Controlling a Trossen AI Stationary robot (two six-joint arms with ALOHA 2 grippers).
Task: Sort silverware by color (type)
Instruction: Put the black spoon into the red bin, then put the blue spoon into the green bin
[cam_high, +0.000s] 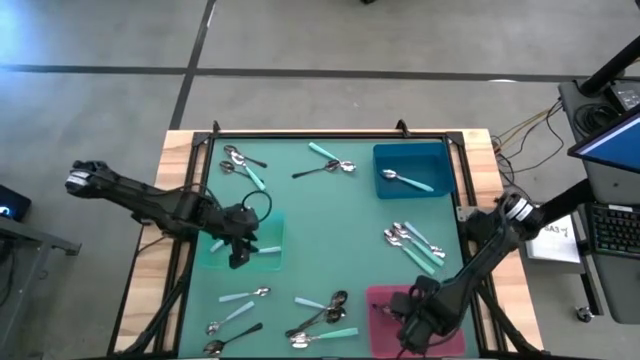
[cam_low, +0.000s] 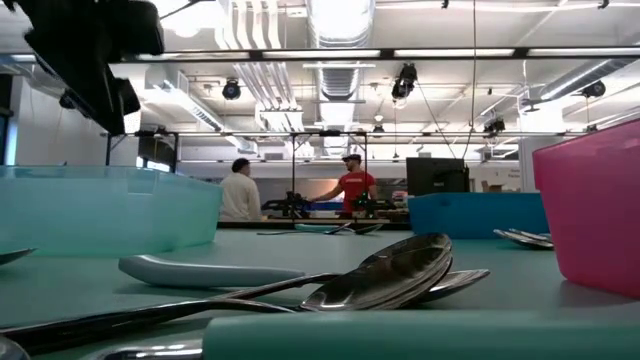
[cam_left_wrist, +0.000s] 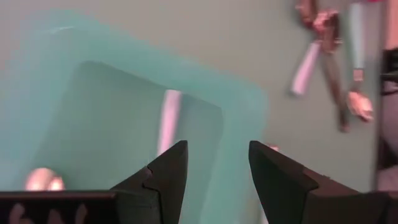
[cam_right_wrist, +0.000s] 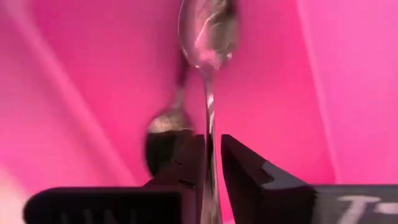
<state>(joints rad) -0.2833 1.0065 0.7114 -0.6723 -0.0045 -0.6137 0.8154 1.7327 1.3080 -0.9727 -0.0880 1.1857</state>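
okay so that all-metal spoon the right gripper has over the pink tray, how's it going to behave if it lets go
The all-metal spoon looks rigid and glossy, so probably slippery between the right gripper fingers, which pinch only its thin handle. Released, it would likely drop into the pink tray beside another spoon, perhaps clattering or sliding.

The spoon (cam_right_wrist: 207, 37) in the pink bin (cam_right_wrist: 93, 74) is polished metal, mirror-bright. The bin looks like smooth, glossy plastic; the teal bin (cam_left_wrist: 242, 106) like translucent plastic. The mat (cam_high: 330, 230) looks matt, and bare wood (cam_high: 180, 150) edges the table.
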